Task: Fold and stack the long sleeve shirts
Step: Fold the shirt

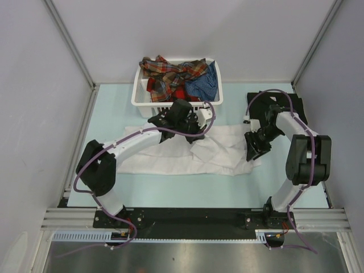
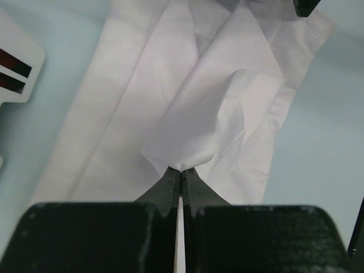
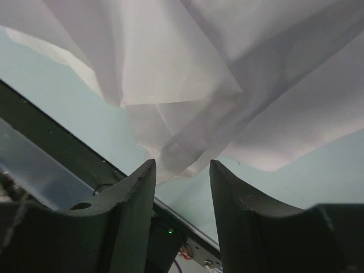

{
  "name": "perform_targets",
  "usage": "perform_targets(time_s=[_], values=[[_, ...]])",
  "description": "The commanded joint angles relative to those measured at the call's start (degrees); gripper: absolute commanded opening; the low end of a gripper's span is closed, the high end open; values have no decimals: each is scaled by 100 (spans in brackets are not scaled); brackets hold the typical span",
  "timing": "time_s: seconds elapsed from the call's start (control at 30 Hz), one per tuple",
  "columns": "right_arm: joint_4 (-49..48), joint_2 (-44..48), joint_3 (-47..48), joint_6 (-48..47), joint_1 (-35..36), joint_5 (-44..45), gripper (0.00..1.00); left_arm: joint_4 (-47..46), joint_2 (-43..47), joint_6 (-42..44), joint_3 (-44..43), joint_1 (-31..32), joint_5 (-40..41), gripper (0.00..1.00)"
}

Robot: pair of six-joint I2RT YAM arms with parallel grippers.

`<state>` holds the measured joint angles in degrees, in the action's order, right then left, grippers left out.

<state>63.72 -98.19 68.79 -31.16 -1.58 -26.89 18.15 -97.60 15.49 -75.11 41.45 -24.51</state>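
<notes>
— What's in the basket?

— One white slatted basket (image 1: pixel 139 91) sits at the upper centre of the top view. It holds plaid cloth (image 1: pixel 165 71), red and brown-green, and a blue shirt (image 1: pixel 206 84) at its right end. I can't tell whether the plaid is one shirt or two.

— And outside it?

— Two shirts. The white shirt (image 1: pixel 170 159) lies spread on the worktop (image 1: pixel 114 114) at the centre, just below the basket. The black shirt (image 1: pixel 297 107) lies at the upper right, behind my right arm.

— Your tools?

— Two. My left tool (image 2: pixel 181 173) is closed tight, pinching a raised fold of the white shirt. My right tool (image 3: pixel 182 165) has its jaws parted at that shirt's right edge. Cloth hangs at the gap, but nothing is clamped.
</notes>
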Motion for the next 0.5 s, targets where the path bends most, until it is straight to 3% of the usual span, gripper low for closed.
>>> perform_targets(time_s=[0.0, 0.1, 0.23, 0.27, 0.3, 0.4, 0.47], values=[[763, -270, 336, -232, -176, -861, 49, 250, 127, 464, -83, -32, 175, 0], [1045, -454, 319, -426, -176, -1072, 46, 189, 92, 543, -100, -49, 315, 0], [1063, -683, 91, -619, -149, -705, 38, 162, 83, 692, -214, -93, 482, 0], [1002, -710, 47, -646, -158, -642, 34, 162, 92, 701, -267, -146, 500, 0], [932, -736, 12, -629, -167, -546, 20, 162, 101, 728, -302, -181, 517, 0], [633, -701, -68, -567, -254, -141, 0, 189, 110, 973, -425, -304, 702, 0], [554, -666, -16, -541, -316, -79, 0, 145, 92, 1184, -548, -400, 877, 0]])
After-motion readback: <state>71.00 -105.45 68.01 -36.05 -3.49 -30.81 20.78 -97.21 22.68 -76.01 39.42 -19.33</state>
